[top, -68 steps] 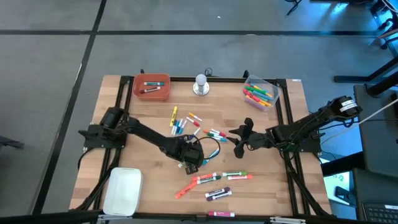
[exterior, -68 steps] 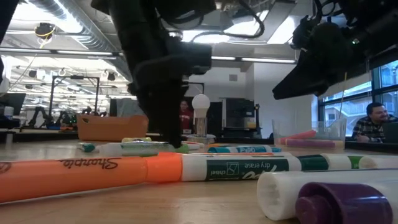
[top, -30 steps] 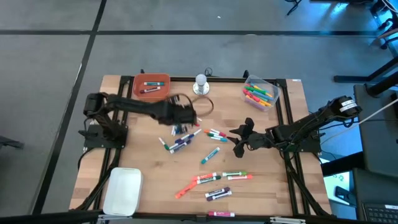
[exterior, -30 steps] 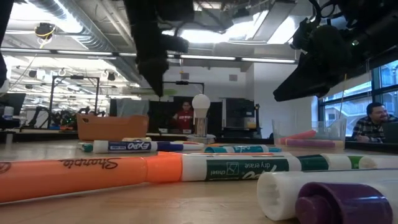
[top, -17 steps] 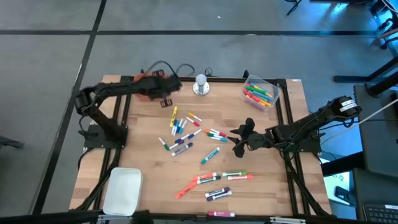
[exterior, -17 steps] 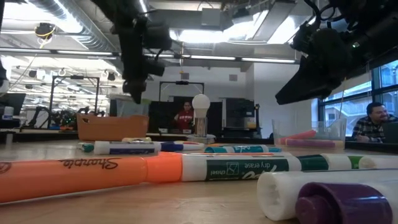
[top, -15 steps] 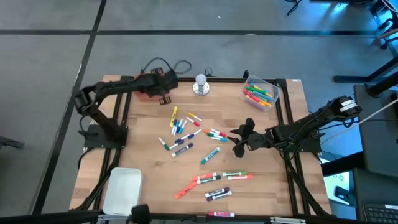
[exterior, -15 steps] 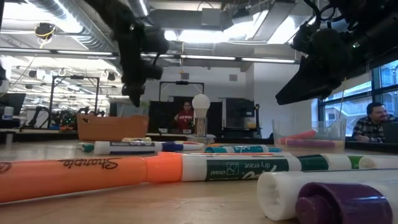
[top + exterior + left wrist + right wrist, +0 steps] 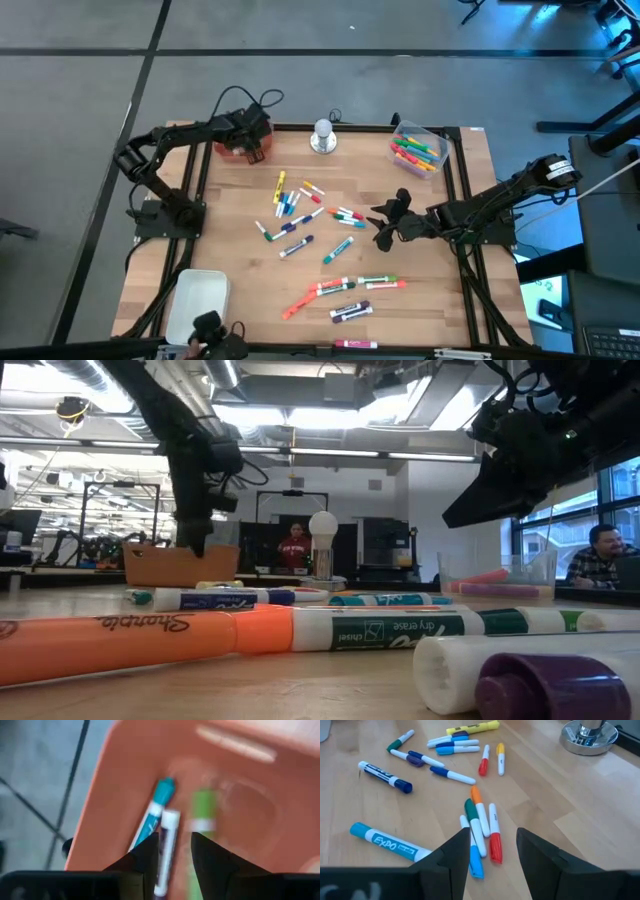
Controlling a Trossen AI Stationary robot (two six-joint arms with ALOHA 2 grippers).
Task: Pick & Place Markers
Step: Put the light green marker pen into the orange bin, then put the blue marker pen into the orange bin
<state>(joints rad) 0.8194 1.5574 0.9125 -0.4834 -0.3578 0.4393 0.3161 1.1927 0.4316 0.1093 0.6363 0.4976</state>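
Left claw (image 9: 173, 840) hangs right over the orange bin (image 9: 125, 765), close to its floor. A white marker (image 9: 169, 827) sits in the middle of the claw. I cannot tell if the claw is gripping it or if the marker just lies in the bin under it. Inside the orange bin, just beside the white marker, lie a blue-green marker (image 9: 159, 800) and a green marker (image 9: 202, 812). If the claw has the white marker and lets go while it is tilted, I think the marker could bounce off the other two, or hit the bin wall and roll out. If the claw goes lower, it could bump the bin and push it toward the table (image 9: 470, 180) edge, because the bin is at the back corner. If the claw lifts off without letting go all the way, the marker could come up with it and fall outside the bin. Well away from the orange bin, near the middle of the table, many loose markers (image 9: 290, 205) wait to be picked up. A white light bulb on a silver base (image 9: 322, 137) stands a bit to the side of the bin, and a wide swing could knock it. Right claw (image 9: 493, 834) waits far from the orange bin, part open with nothing in it, above more markers.
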